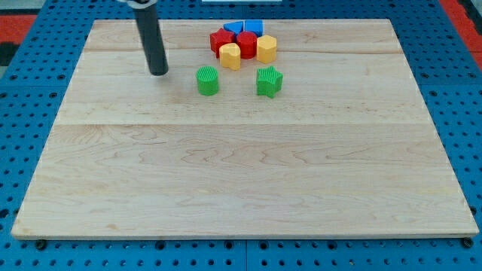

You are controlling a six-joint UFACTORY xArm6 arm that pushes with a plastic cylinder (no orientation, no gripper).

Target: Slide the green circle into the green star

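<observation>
- The green circle (208, 81) stands on the table (241, 173), apart from the green star (269, 81), at the star's left; the push is not yet done.
- My tip (158, 72), a bare rod tool grasping nothing, is left of the circle, not touching.
- Red, yellow and blue blocks (242, 41) cluster just above the star.

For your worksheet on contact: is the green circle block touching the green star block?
No: bare wooden board shows between the green circle block and the green star block.

wooden board (241, 181), green circle (208, 81), green star (269, 81) (apart)
</observation>
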